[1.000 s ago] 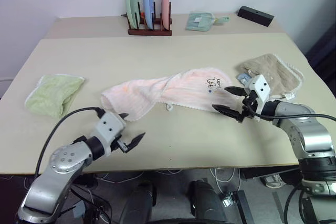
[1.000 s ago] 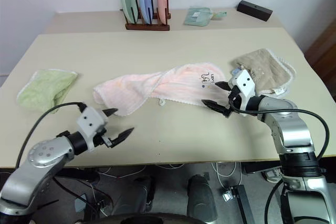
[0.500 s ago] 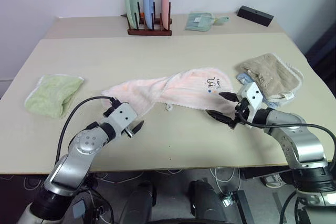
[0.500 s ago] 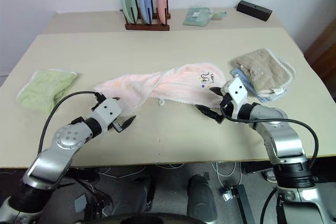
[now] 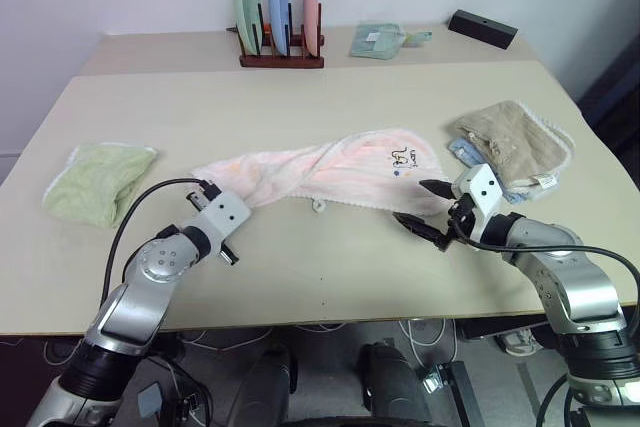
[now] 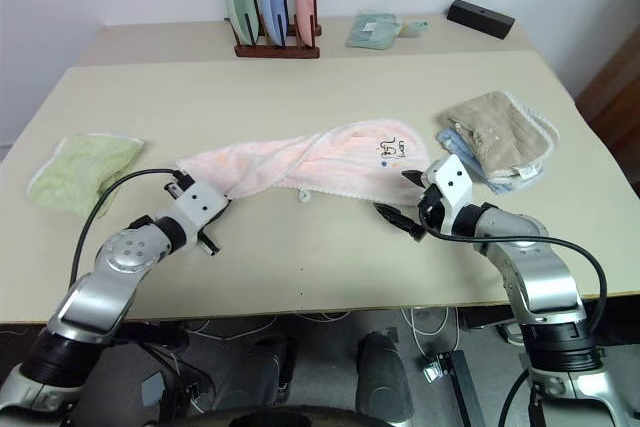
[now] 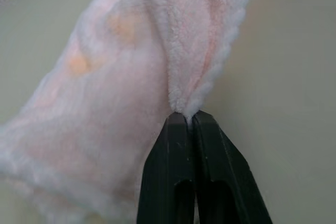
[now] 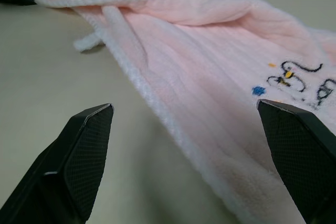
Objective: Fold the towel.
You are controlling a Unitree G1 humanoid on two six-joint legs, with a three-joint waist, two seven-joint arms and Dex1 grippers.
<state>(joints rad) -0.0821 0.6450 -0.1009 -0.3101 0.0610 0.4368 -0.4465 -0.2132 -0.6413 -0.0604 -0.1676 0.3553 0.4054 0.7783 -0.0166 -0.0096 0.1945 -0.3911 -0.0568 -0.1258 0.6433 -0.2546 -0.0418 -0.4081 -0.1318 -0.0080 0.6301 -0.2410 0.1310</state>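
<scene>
Left hand (image 7: 185,116) pinched only the towel (image 5: 330,169) edge, which could slip free; right hand (image 5: 428,209) gaped beside the logo end.

The embroidered logo (image 8: 294,80) on the towel (image 8: 220,66) ran off the right wrist view's edge, and in the head views it was too small to read. A bluish cloth (image 5: 462,151) lay mostly hidden under the beige towel (image 5: 515,137), so its kind could not be told. At the table's far edge, the small label on the folded green cloth (image 5: 377,40) was too small to make out.
</scene>
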